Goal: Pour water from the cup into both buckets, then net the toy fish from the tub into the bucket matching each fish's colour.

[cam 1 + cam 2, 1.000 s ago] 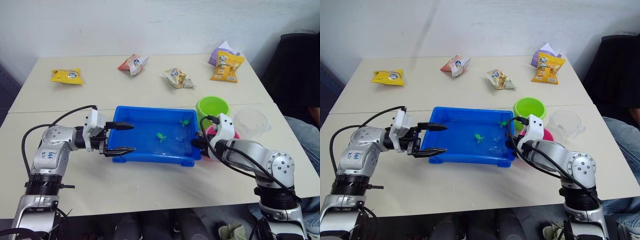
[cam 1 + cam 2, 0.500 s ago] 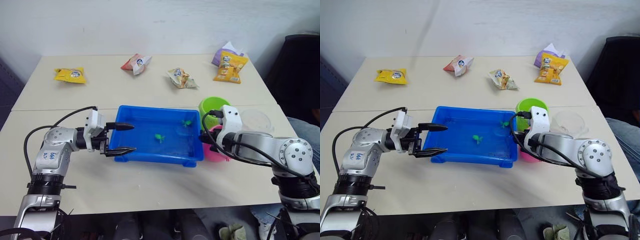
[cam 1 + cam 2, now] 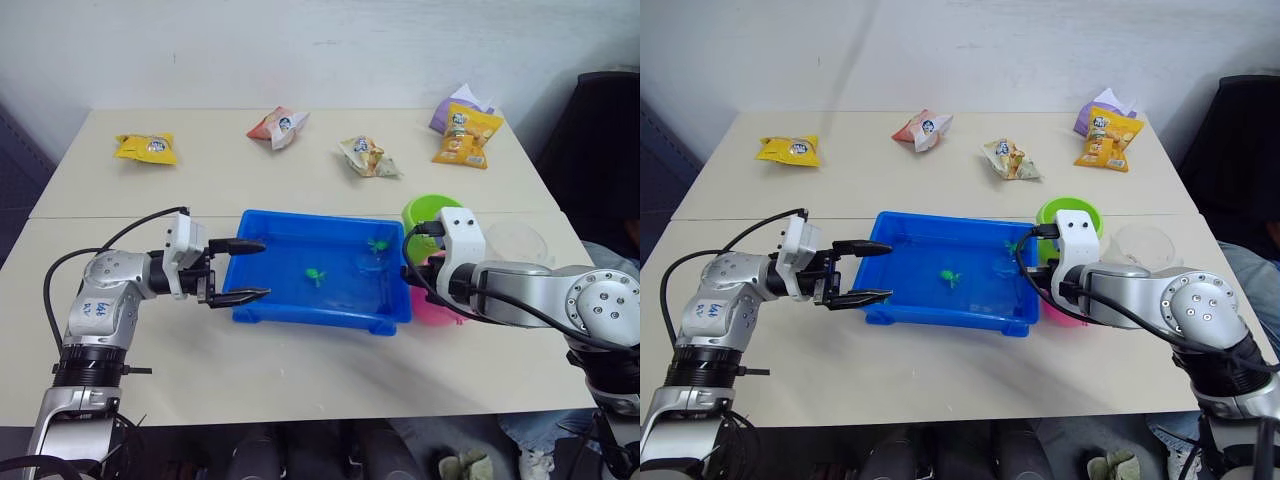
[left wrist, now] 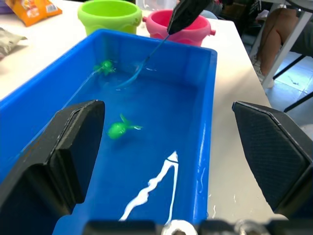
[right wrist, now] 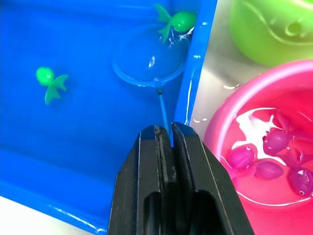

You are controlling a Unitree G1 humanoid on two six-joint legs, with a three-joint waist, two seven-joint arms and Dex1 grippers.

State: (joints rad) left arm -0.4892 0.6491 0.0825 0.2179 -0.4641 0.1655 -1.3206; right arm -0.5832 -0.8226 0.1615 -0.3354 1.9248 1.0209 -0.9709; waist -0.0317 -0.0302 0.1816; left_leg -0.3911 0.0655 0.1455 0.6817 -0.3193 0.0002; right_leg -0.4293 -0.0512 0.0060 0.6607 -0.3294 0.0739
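Your right end effector (image 5: 164,142) has its two black fingers pressed together on the thin handle of the net (image 5: 149,61), whose hoop sits in the water at the tub's far right corner, just beside one green fish (image 5: 177,20) that lies at the hoop's edge against the tub wall, not clearly inside the mesh. Your left end effector (image 3: 240,270) is wide open with nothing in it, fingers straddling the left end wall of the blue tub (image 3: 262,310), near it but not visibly gripping. A second green fish (image 3: 317,275) floats mid-tub. The pink bucket (image 5: 244,112) stands just outside the tub's right wall and holds several pink fish in water; the green bucket (image 3: 432,212) stands beyond it, and the clear cup (image 3: 520,243) is to their right on the table (image 3: 300,380). Judged risks: the corner fish may slip off the rim when you lift, since the wall crowds the hoop; a scoop dragged against the wall could shove the tub, which the left end effector does not appear to brace; and the pink bucket lies closer along the carry path than the green, so an early tip would drop a green fish in the wrong pail.
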